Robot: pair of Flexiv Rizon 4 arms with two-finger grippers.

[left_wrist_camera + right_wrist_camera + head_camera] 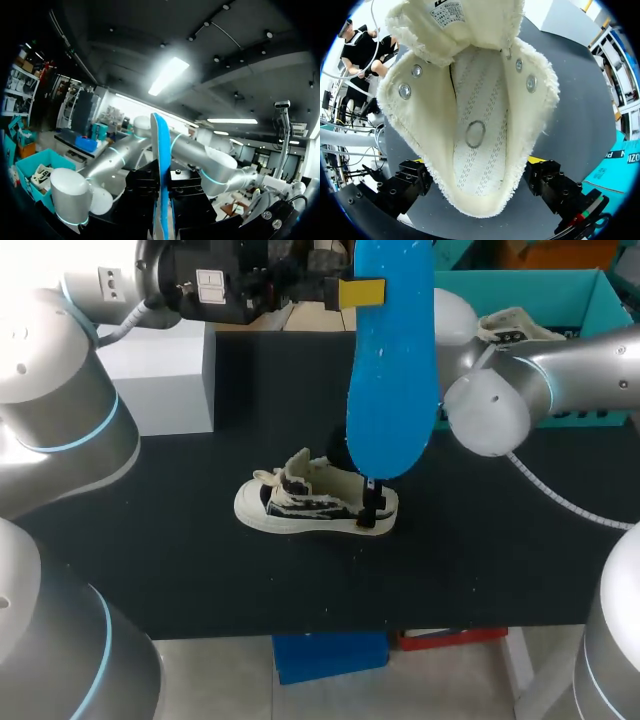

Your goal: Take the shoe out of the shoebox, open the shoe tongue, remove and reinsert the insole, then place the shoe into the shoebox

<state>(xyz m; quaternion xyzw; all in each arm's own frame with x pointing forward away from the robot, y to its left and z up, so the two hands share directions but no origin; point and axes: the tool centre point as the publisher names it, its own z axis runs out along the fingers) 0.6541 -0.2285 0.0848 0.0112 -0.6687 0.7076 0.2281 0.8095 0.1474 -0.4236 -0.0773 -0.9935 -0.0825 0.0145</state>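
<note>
A cream and black low shoe (pixel 312 502) lies on the black table (pixel 180 560), toe pointing left. High above it hangs a blue insole (pixel 390 360), and my left gripper (pixel 360 292) is shut on its upper end. In the left wrist view the insole (pixel 161 165) stands edge-on between that gripper's (pixel 162 222) fingers. My right gripper (pixel 372 502) is at the shoe's heel. The right wrist view looks into the shoe (pixel 477 110); its tongue is folded back, no insole lies inside, and the right gripper (pixel 477 165) stands open astride the heel. The teal shoebox (pixel 560 290) stands at the back right.
A second shoe (pixel 515 328) lies inside the shoebox. A pale grey box (pixel 160 380) stands at the back left of the table. My right arm (pixel 540 380) crosses in front of the shoebox.
</note>
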